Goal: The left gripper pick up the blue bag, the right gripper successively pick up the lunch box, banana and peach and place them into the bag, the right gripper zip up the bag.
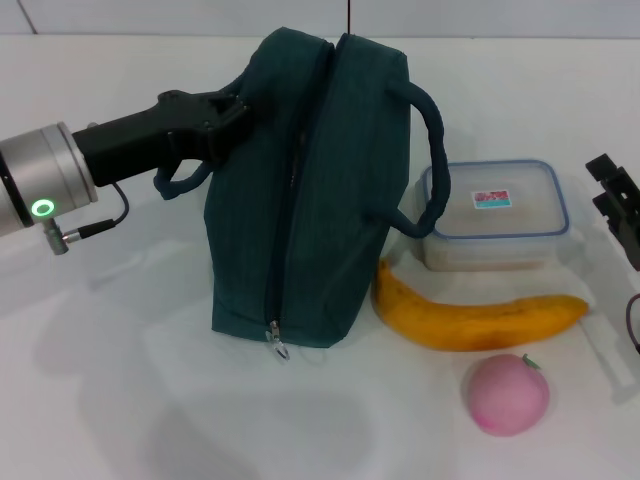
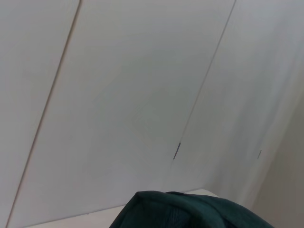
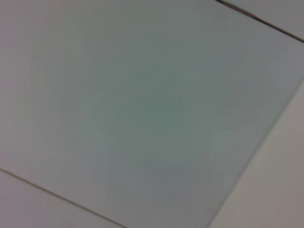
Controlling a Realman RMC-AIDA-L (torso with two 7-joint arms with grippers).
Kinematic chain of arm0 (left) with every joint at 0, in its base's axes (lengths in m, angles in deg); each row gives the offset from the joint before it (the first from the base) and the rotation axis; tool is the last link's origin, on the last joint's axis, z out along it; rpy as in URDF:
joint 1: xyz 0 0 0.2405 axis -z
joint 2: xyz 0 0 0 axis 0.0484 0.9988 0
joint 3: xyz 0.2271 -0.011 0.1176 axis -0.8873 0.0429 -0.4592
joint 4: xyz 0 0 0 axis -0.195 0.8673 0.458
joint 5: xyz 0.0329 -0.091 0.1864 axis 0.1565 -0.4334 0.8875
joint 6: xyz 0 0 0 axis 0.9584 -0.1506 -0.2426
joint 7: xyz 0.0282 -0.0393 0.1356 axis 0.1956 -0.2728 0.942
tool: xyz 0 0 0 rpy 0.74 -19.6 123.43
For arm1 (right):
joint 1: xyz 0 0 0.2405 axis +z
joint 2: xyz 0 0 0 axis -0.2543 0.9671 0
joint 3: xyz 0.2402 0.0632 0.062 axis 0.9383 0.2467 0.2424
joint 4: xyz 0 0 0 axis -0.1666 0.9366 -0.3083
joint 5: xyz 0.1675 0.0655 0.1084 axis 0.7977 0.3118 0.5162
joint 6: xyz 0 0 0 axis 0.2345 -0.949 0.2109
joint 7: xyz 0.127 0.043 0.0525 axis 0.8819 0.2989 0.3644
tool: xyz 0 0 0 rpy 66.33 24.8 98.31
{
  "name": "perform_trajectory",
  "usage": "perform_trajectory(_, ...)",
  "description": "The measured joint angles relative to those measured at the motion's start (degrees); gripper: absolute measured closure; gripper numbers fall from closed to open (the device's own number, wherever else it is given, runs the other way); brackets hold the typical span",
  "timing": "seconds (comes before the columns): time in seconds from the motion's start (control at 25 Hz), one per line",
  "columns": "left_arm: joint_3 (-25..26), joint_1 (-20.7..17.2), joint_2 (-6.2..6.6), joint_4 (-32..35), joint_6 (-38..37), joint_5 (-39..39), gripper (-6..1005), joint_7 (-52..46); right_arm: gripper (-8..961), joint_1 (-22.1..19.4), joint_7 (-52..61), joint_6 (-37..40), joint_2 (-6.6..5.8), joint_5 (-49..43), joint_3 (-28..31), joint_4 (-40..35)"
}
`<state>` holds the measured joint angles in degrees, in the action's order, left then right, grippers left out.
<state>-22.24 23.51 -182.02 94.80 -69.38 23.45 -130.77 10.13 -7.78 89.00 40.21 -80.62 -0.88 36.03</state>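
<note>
Step one seems in hand: left claw (image 1: 235,115) meets the upright dark teal fabric bag's (image 1: 300,200) upper edge, grip unreadable. Next, packing; right claw (image 1: 615,200) moves toward the clear blue-rimmed lunch box (image 1: 495,215).

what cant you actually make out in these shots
- Left gripper, head view: its tips are against the blue bag, so open or shut is unclear.
- Right gripper, head view: cut off by the edge.
- Bag interior: hidden by its fabric.
- Both wrist views: mostly blank wall; the right one shows no task items.
</note>
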Motion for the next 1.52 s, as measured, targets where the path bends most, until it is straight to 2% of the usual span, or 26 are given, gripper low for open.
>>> perform_trajectory(0.72,-2.87,1.29,-0.03,0.58,-0.38,0.55,962,3.7,144,2.81,7.55,-3.47,0.0,-3.61,0.24,1.22)
perform_trajectory(1.52,-3.16,2.33,-0.17,0.01,-0.14,0.12,962,4.54,145,5.93,13.6,-7.2,0.0,-4.62,3.15,0.67)
